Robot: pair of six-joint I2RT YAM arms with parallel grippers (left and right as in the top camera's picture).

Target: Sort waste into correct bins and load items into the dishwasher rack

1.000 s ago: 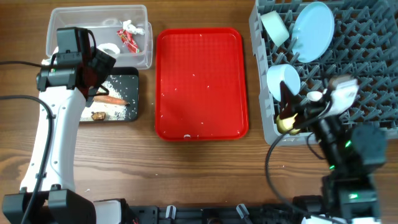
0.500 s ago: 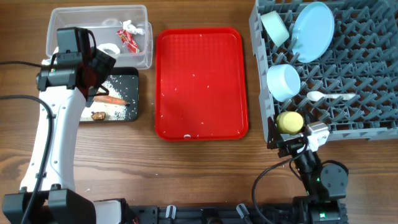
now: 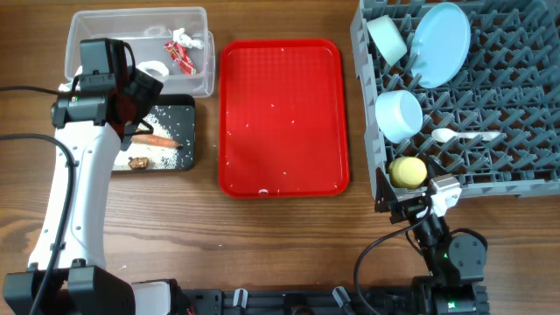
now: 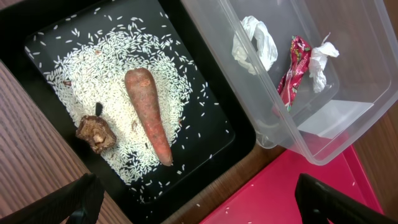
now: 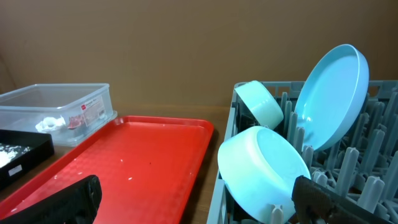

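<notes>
The orange carrot (image 4: 149, 115), a brown food bit (image 4: 95, 132) and loose rice (image 4: 93, 68) lie in the black tray (image 3: 185, 105). A red-and-white wrapper (image 4: 293, 65) and white scrap (image 4: 255, 42) sit in the clear tub (image 3: 87, 26). My left gripper (image 4: 199, 205) hovers open and empty above the tray's far part. The grey rack (image 3: 507, 166) holds the blue plate (image 3: 440, 44), two bowls (image 3: 386, 38) (image 3: 399, 114), the yellow cup (image 3: 408, 171) and the white spoon (image 3: 459, 136). Low at the rack's front corner, my right gripper (image 3: 411, 206) is open and empty.
The flat red tray (image 3: 282, 114) lies between the bins and the rack, with a few rice grains on it. More stray grains dot the wood beside the black tray. The left arm's white link (image 3: 74, 192) runs down the table's left side.
My right arm has drawn back from over the rack to its front corner, leaving the yellow cup in the rack. The left arm has not moved.
</notes>
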